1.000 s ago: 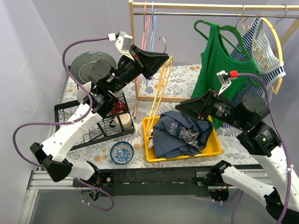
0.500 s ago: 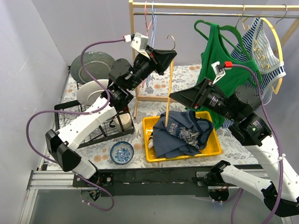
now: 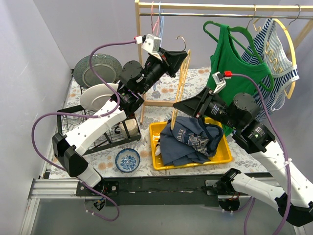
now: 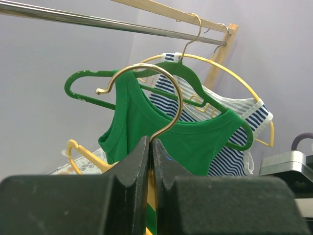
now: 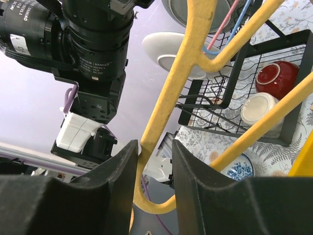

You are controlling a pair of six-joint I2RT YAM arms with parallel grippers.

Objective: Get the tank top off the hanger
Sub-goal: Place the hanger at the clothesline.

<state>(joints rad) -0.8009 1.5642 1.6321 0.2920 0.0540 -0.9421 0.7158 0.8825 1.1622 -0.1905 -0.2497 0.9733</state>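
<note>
1. Clamped shut at the left gripper (image 3: 182,55) on the gold wire hook (image 4: 172,93) of the yellow hanger (image 3: 179,85); in the left wrist view, jaws pressed together with the hook's stem between them.
2. Closed at the right gripper (image 3: 177,105) around one yellow bar low on the same hanger, a finger (image 5: 120,166) on either side of it.
3. Held tilted above the tabletop (image 3: 148,164), no cloth visible on the hanger's frame.
4. Crumpled in the yellow tray (image 3: 223,156): the navy tank top (image 3: 190,139), under the hanger's lower end; contact between the two impossible to tell.
5. Hanging on the rail (image 3: 220,15) behind: a green tank top (image 3: 230,63) on a green hanger (image 3: 211,30), a striped top (image 3: 275,49) beside it.
6. At the left, a dish rack (image 3: 66,113) and a blue bowl (image 3: 128,160).
</note>
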